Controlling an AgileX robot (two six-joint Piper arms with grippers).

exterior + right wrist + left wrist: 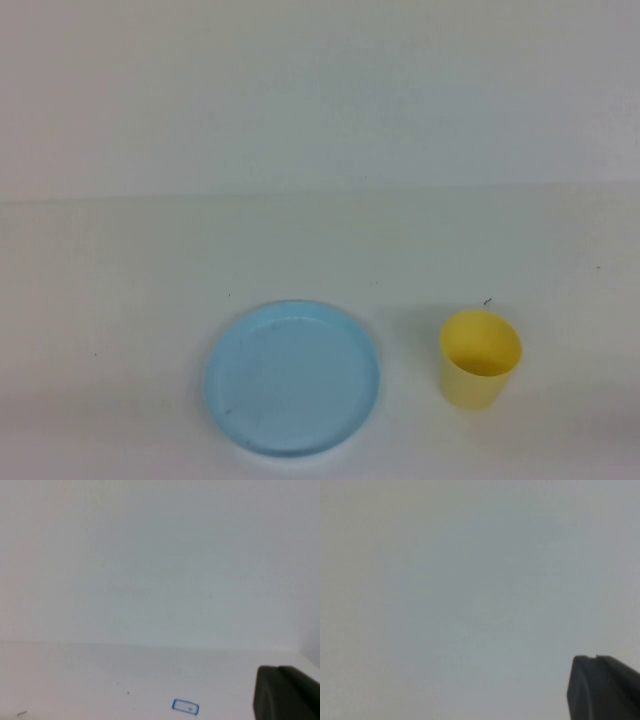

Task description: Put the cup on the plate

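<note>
The yellow cup (480,358) stands upright on the white table at the front right. The light-blue plate (292,379) lies flat to its left, a small gap apart, with nothing on it. Neither arm shows in the high view. My left gripper (602,687) shows only as a dark piece at the edge of the left wrist view, against a plain grey-white surface. My right gripper (285,692) shows only as a dark piece at the edge of the right wrist view, above the white table. Neither wrist view shows the cup or the plate.
A white wall rises behind the table (320,240). A small blue-outlined rectangle mark (185,707) lies on the table in the right wrist view. A tiny dark speck (488,301) sits just behind the cup.
</note>
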